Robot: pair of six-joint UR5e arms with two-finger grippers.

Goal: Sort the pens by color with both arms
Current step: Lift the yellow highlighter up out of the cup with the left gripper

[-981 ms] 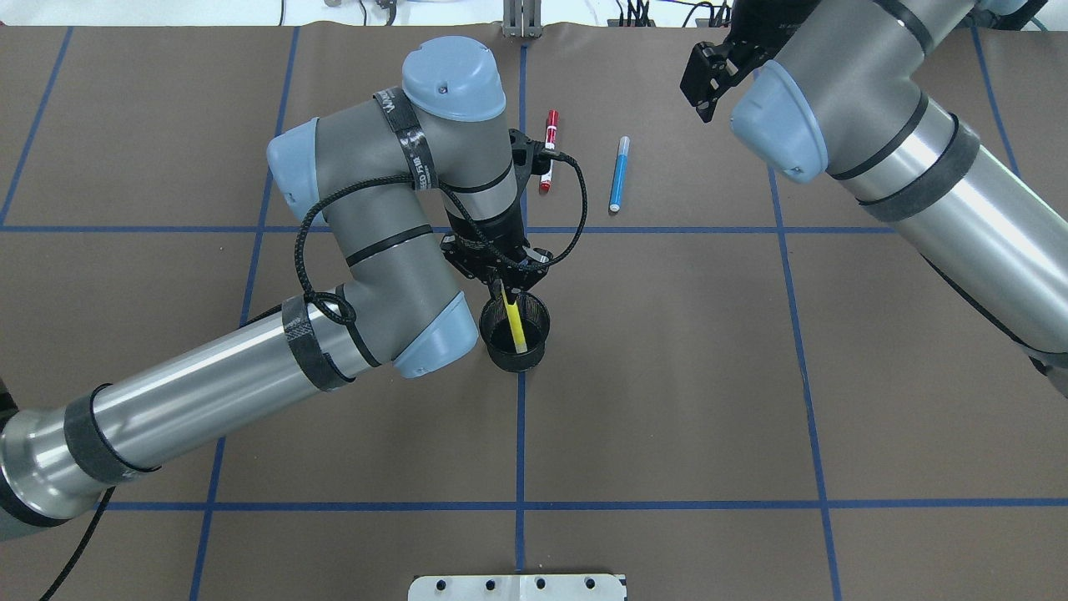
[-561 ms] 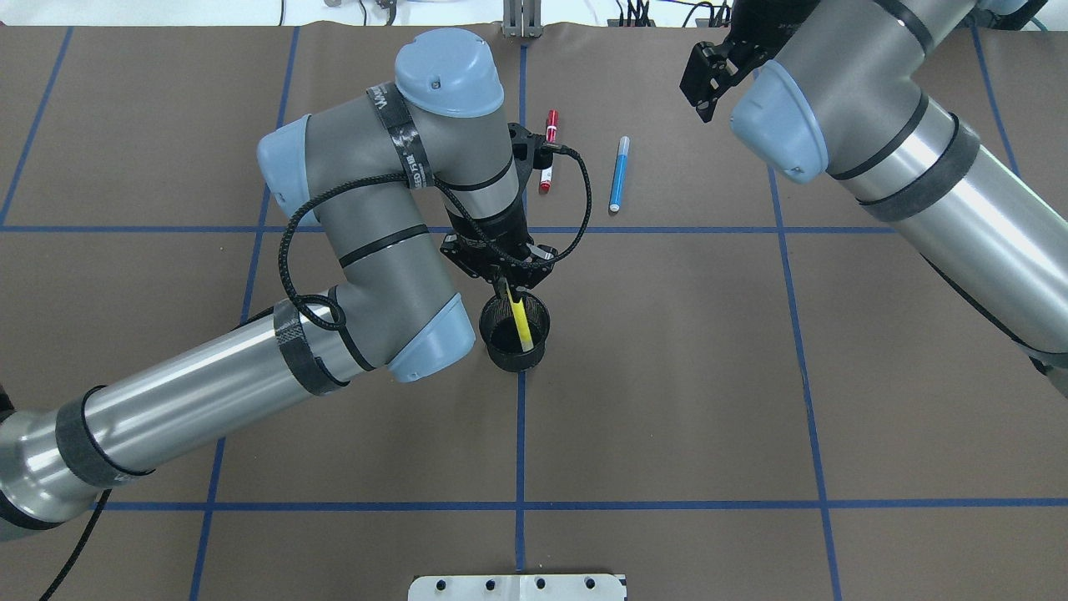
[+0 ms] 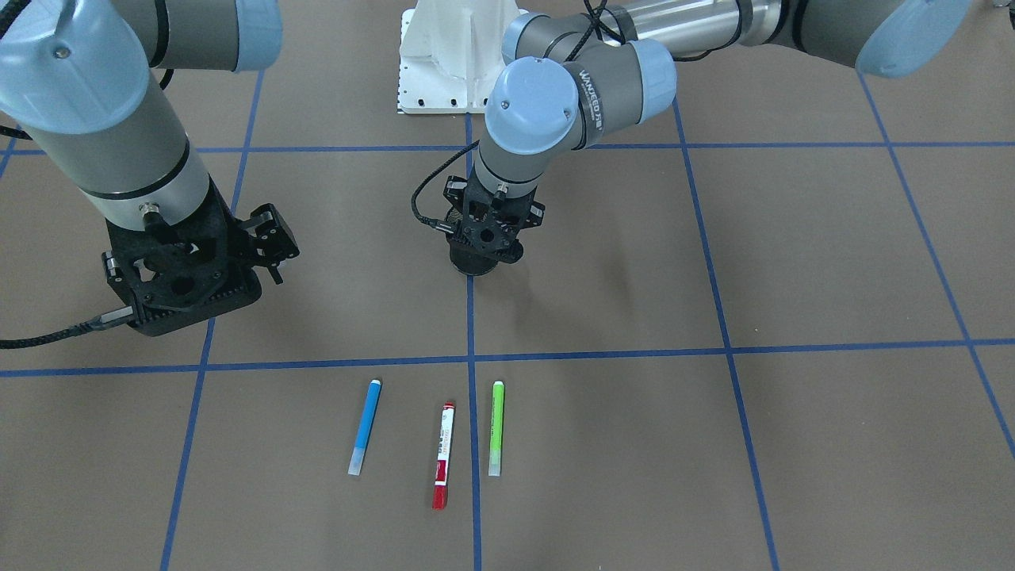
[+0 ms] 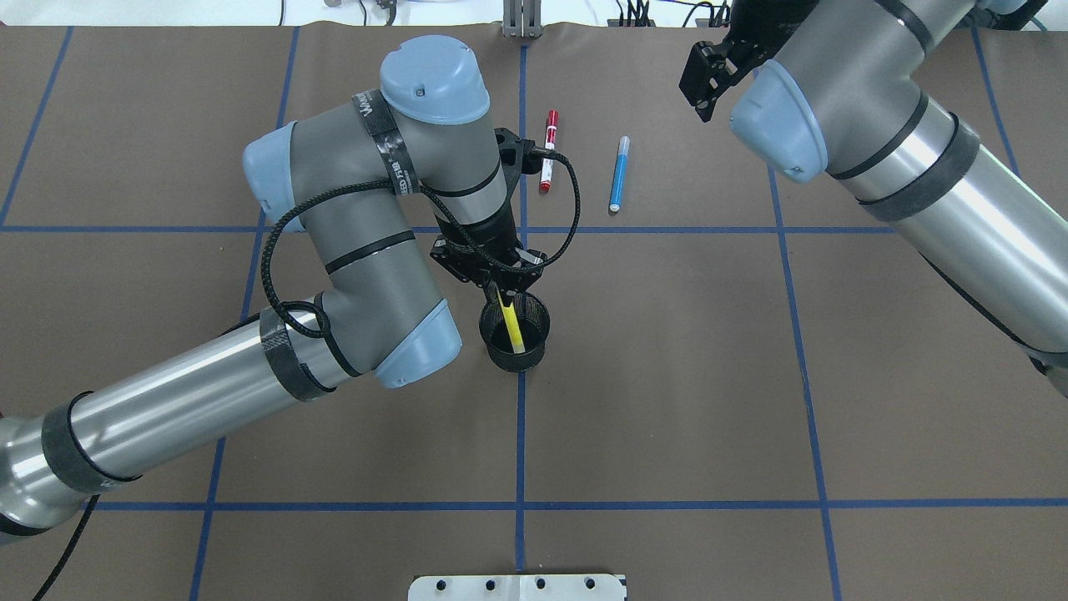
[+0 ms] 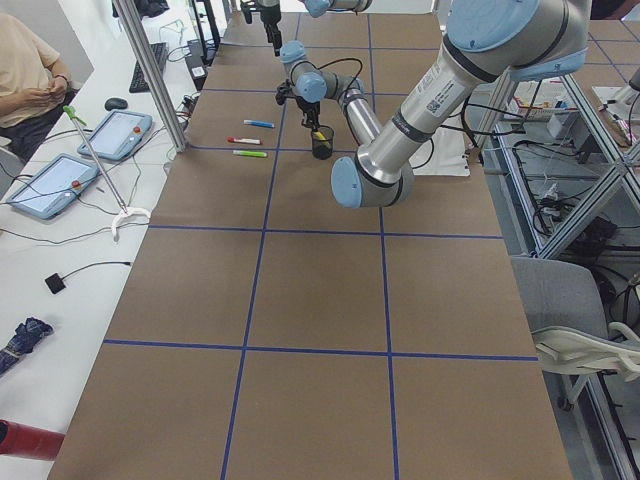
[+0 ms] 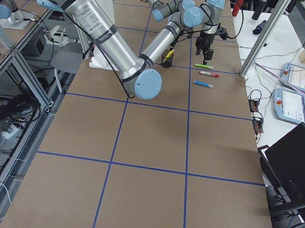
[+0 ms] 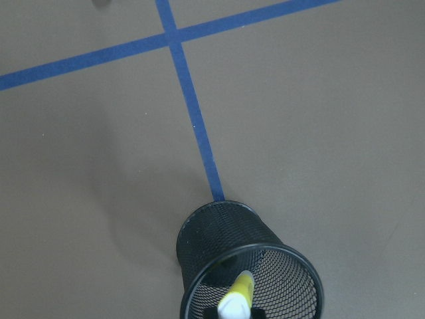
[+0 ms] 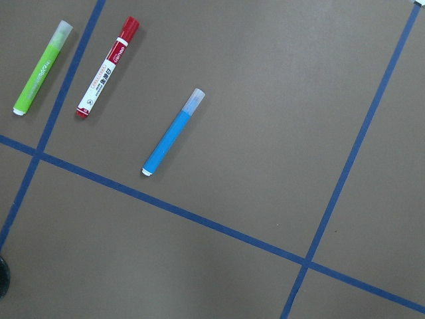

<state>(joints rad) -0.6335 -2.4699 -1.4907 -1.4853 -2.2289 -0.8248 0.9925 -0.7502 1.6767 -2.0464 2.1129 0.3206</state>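
Left claw (image 4: 499, 286) over cup (image 4: 511, 362), yellow pen (image 4: 511, 324) inside; grip unclear. Release fully, lift straight, avoid tipping cup. Right claw (image 3: 273, 234): open, empty; whether moving, cannot tell.

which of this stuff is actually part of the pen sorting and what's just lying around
In the job: yellow pen, standing in the cup; blue pen; red pen; green pen; left gripper; right gripper.

Lying about: tablets, mouse, laptop, chair.
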